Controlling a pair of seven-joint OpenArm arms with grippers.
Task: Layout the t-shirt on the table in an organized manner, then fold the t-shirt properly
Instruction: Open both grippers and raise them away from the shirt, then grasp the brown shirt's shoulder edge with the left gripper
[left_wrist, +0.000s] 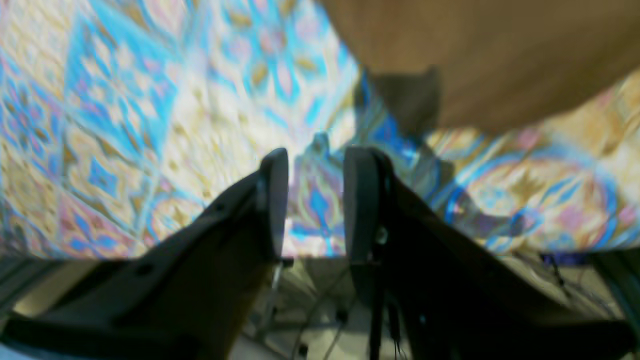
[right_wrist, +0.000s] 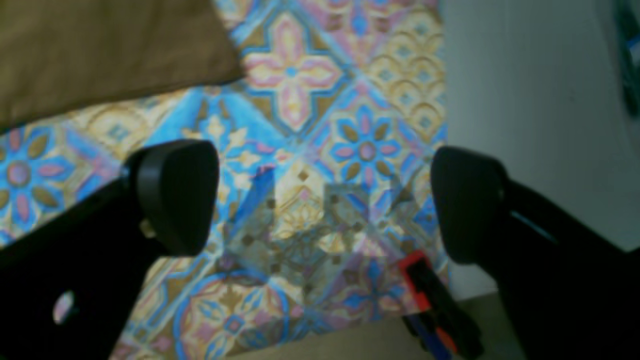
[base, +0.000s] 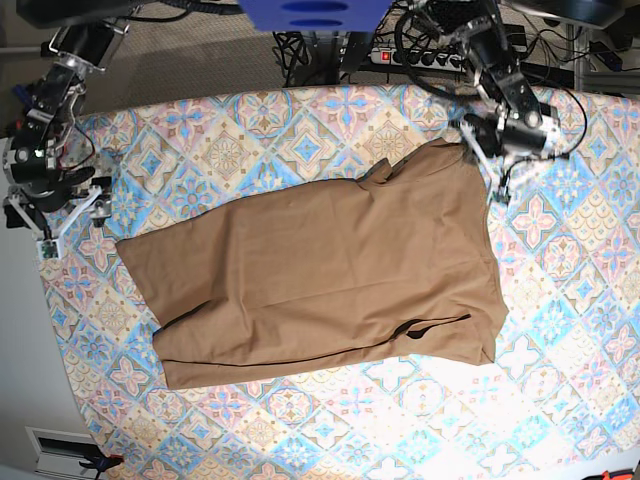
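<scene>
shirt spread flat mid-frame on table | L gripper upper right by shirt edge, jaws narrow gap, holds nothing | R gripper far left, jaws wide, empty

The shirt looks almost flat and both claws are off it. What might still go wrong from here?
A sleeve looks tucked under the t-shirt near its lower right corner; folding now would probably trap that lump. The left gripper, jaws only slightly apart, might pinch the patterned cloth on the table along with the fabric. The right gripper hangs near the table's edge.
</scene>
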